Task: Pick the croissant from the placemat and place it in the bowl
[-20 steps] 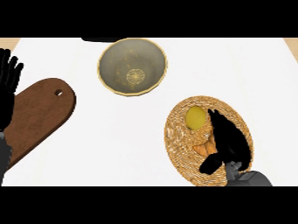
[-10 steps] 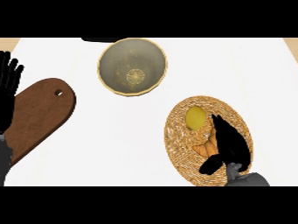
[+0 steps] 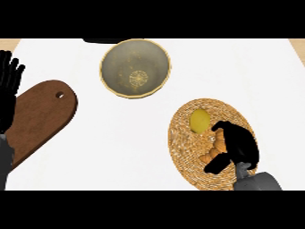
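Croissant grasped, lift not yet made.
The right hand [image 3: 238, 144] is curled round the croissant [image 3: 211, 150], which lies on the woven placemat [image 3: 181, 136] at near right, beside a yellow fruit [image 3: 200, 120]. Left to do, I judge: lift, carry to the bowl [image 3: 106, 67] at far centre, release. The left hand [image 3: 2, 89] rests open at the left edge.

The white bench [image 3: 121, 143] carries a brown wooden cutting board [image 3: 42, 118] at the left, a gold-rimmed bowl [image 3: 125, 58] toward the far edge, and a round woven placemat [image 3: 184, 136] at the right, all apart.
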